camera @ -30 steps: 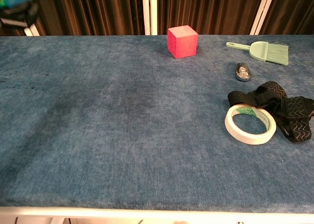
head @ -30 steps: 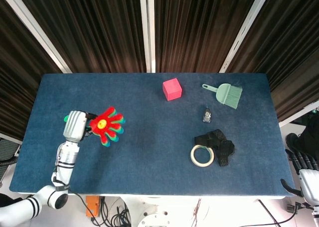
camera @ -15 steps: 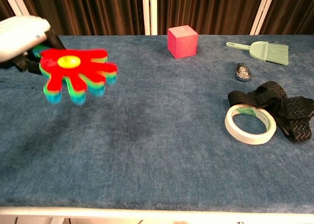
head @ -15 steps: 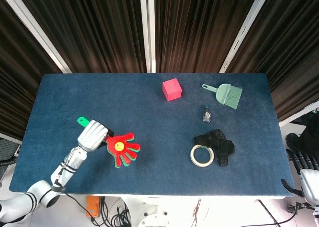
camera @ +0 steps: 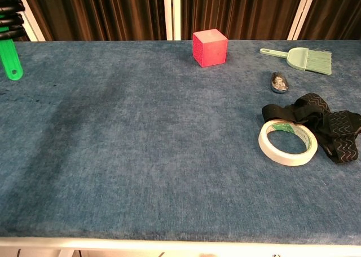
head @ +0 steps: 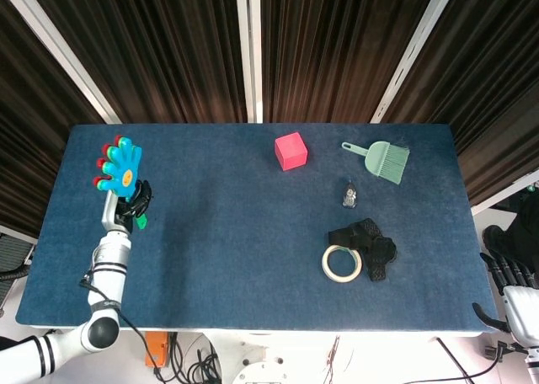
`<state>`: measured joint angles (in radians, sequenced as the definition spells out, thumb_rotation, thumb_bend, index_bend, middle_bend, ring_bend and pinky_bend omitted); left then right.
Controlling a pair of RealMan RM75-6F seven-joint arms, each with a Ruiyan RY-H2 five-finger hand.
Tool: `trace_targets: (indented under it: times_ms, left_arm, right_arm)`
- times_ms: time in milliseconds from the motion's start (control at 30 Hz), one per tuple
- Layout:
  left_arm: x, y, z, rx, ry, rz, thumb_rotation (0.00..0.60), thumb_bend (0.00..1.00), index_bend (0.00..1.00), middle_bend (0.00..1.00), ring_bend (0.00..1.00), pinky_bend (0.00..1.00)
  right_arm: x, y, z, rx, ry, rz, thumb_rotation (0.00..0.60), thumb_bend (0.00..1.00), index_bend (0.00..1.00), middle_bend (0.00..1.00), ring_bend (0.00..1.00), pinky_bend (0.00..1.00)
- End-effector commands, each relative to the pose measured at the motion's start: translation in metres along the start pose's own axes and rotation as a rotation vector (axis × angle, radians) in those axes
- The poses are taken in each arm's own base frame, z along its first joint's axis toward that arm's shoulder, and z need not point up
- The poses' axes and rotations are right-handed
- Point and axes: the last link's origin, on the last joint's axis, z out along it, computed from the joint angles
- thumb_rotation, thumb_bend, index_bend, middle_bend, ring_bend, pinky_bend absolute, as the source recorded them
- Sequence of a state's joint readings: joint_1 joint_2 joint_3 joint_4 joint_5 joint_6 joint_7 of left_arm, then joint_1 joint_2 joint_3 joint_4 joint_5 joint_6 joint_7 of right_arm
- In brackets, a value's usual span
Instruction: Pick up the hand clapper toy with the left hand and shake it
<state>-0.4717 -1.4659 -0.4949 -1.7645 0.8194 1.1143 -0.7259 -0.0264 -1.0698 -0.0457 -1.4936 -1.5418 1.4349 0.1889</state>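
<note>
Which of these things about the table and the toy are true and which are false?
1. The left hand holds the hand clapper toy up off the table. True.
2. The pink cube sits on top of the tape roll. False: the cube stands alone at the far side of the table, well apart from the tape roll.
3. The tape roll touches the black strap. True.
4. The green brush is in the right hand. False: the brush lies on the table and the right hand hangs off the table's edge, away from it.
5. The clapper's handle is red. False: the handle showing in the chest view is green.
</note>
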Motion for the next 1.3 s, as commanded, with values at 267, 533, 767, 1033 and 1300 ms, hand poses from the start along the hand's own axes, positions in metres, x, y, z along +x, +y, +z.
trace_targets:
  times_ms: [267, 533, 767, 1033, 1300]
  left_arm:
    - [0.005, -0.024, -0.005, -0.43, -0.159, 1.105, 0.6, 0.62, 1.0, 1.0, 1.0, 1.0]
    - [0.013, -0.059, -0.002, -0.644, -0.223, 1.784, 0.6, 0.62, 1.0, 1.0, 1.0, 1.0]
    - [0.01, -0.056, -0.003, -0.54, -0.175, 1.608, 0.6, 0.62, 1.0, 1.0, 1.0, 1.0]
    - [-0.007, -0.004, -0.001, 0.066, -0.071, -0.038, 0.6, 0.63, 1.0, 1.0, 1.0, 1.0]
    - [0.012, 0.019, 0.002, 0.125, -0.032, -0.32, 0.6, 0.62, 1.0, 1.0, 1.0, 1.0]
  right_arm:
    - [0.0, 0.001, -0.001, -0.006, -0.005, 0.0, 0.6, 0.22, 0.0, 0.02, 0.0, 0.0]
    - [-0.001, 0.003, -0.001, -0.009, -0.009, 0.002, 0.6, 0.22, 0.0, 0.02, 0.0, 0.0]
    - [-0.001, 0.004, 0.0, -0.012, -0.009, 0.005, 0.6, 0.22, 0.0, 0.02, 0.0, 0.0]
    - [-0.001, 0.005, 0.0, -0.017, -0.009, 0.004, 0.6, 0.22, 0.0, 0.02, 0.0, 0.0]
    - [-0.002, 0.004, 0.001, -0.012, -0.016, 0.005, 0.6, 0.22, 0.0, 0.02, 0.0, 0.0]
